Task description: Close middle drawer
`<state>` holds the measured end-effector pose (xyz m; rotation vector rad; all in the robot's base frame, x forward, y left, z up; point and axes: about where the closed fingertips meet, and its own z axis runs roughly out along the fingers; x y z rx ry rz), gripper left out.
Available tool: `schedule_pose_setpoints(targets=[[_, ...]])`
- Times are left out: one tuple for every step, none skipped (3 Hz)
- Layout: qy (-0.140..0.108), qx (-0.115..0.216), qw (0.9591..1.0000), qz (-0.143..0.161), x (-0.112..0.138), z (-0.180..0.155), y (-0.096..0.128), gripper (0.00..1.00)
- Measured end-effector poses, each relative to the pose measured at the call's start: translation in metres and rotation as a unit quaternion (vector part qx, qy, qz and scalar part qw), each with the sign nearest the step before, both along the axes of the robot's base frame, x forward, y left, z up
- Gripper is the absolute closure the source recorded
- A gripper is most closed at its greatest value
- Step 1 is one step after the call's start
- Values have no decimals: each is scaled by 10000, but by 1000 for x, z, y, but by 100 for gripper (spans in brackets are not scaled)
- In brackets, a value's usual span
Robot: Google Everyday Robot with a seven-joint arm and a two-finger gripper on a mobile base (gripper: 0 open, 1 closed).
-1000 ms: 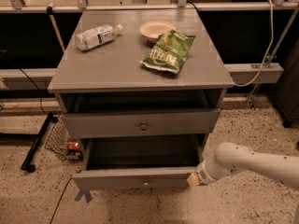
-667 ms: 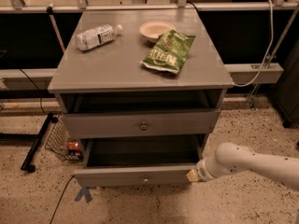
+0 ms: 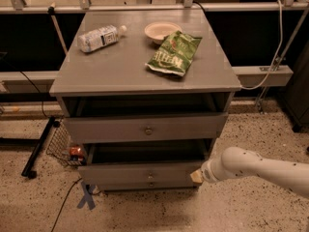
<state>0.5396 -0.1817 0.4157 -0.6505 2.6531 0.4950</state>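
The gripper (image 3: 196, 176) sits low at the cabinet's right front corner, its pale tip against the right-hand end of the middle drawer (image 3: 120, 173). Whether it is open or closed I cannot tell from here. Behind it the white arm (image 3: 260, 168) reaches in from the right, just above the floor.

The drawer is pulled out towards the room, with a dark strip of its inside showing above the front. That front runs left to right, and its knob (image 3: 150, 176) is well to the left of the gripper, about mid-width. So the drawer lies to the gripper's left and behind its tip, and the way home is straight back into the cabinet, away from me.

I'd judge the push will land on the end of the front rather than on its middle, so the drawer may skew on its runners unless the push goes squarely inward.

Above, the top drawer (image 3: 145, 127) is also part open. A bottle (image 3: 99, 36), a bowl (image 3: 161, 30) and a green bag (image 3: 175, 53) lie on the counter (image 3: 120, 74).
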Motion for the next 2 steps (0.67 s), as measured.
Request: schedule_pose_setpoints(targets=[[-43, 58, 10000, -14, 5, -2, 1, 100], [-164, 114, 9998, -61, 16, -6, 2, 100]])
